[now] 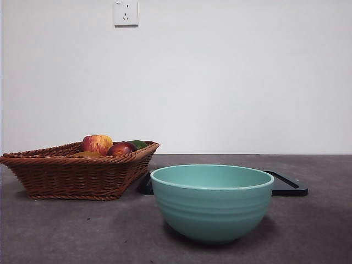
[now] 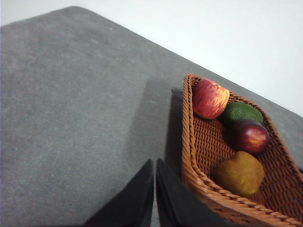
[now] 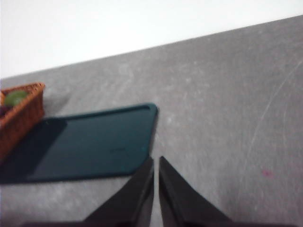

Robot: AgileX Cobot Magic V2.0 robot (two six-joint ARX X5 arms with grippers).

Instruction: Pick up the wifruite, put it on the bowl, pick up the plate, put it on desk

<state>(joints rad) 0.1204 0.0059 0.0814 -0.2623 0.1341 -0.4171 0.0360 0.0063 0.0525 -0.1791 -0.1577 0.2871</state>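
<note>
The ochre-brown wifruite [image 2: 240, 173] lies in a wicker basket [image 2: 196, 156]; in the front view only its top [image 1: 87, 154] shows over the basket rim. The mint-green bowl [image 1: 212, 202] stands empty on the desk [image 1: 82, 231], near the front. A flat dark plate [image 3: 90, 146] lies on the desk behind the bowl [image 1: 287, 186]. My left gripper [image 2: 155, 164] is shut and empty, above the desk beside the basket. My right gripper [image 3: 156, 161] is shut and empty, above the desk just off the plate's corner. Neither arm shows in the front view.
The basket [image 1: 71, 176] stands at the left and also holds a red-yellow apple [image 2: 209, 98], a green fruit [image 2: 241, 112] and a dark red fruit [image 2: 251, 136]. A white wall with a socket [image 1: 125, 12] stands behind the table.
</note>
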